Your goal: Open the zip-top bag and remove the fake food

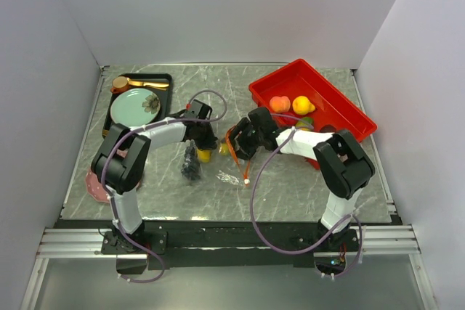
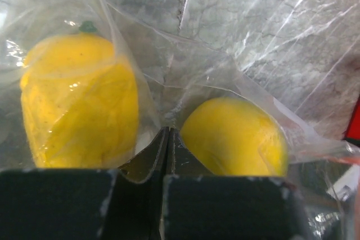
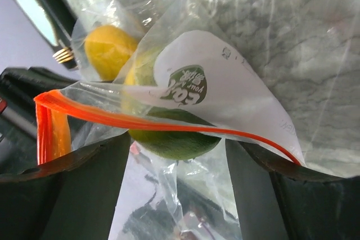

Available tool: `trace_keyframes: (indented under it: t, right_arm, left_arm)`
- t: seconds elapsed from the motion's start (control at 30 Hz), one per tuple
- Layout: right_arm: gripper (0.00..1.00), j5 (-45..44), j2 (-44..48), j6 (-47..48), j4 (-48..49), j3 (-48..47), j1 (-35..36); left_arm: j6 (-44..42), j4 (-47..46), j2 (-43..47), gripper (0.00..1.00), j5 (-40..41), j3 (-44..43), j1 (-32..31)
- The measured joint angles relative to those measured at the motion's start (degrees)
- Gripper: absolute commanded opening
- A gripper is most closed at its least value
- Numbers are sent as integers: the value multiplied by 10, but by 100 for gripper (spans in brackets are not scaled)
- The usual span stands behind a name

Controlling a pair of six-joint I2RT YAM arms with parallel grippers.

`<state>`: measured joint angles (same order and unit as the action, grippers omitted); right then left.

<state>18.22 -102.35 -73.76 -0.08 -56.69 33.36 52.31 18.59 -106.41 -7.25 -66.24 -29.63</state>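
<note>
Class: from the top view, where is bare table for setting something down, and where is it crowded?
Bare: the far strip between the black tray and the red tray; the near strip between left arm and right arm. Crowded: the middle, around the zip-top bag and dark fruit.

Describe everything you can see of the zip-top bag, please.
The zip-top bag is a clear, thin, crinkled plastic pouch with an orange-red zip strip and a white printed patch. Inside lie yellow pieces and a green piece. It sits between the arms: the left gripper pinches its film, the right gripper stands open around the strip.
</note>
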Motion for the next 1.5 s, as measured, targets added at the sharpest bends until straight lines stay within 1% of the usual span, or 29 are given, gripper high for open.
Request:
trace_keyframes:
  t: [0.07,0.13,0.27,0.5,0.67,0.83,1.1,1.27,1.33,1.37,1.5]
  right_arm:
    - [60,-4,-7,7,-12,-9,1]
    - [48,-3,-10,16,-21,-18,2]
    - [41,-13,-10,30,-38,-26,3]
    - [38,-27,11,57,-66,-22,3]
    - [36,-27,63,79,-96,8,4]
    - [36,-30,120,103,-119,42,4]
    - [36,-83,226,145,-200,52,5]
    - [36,-122,263,173,-263,21,-6]
    - [36,-134,273,188,-281,8,-28]
    - [36,-132,277,196,-290,3,-52]
    - [37,-145,289,231,-320,-17,-183]
  left_arm:
    - [1,-9,4,1,-5,7,0]
    - [3,-15,9,1,-5,14,0]
    - [8,-17,21,1,-5,20,1]
    - [19,5,24,1,12,21,15]
    - [24,11,24,1,23,23,38]
    - [24,12,24,1,26,23,44]
    - [24,12,24,1,26,23,44]
    - [24,12,24,1,26,23,44]
    - [22,12,24,1,25,23,44]
    - [21,12,24,1,25,23,44]
    - [12,12,25,2,19,23,44]
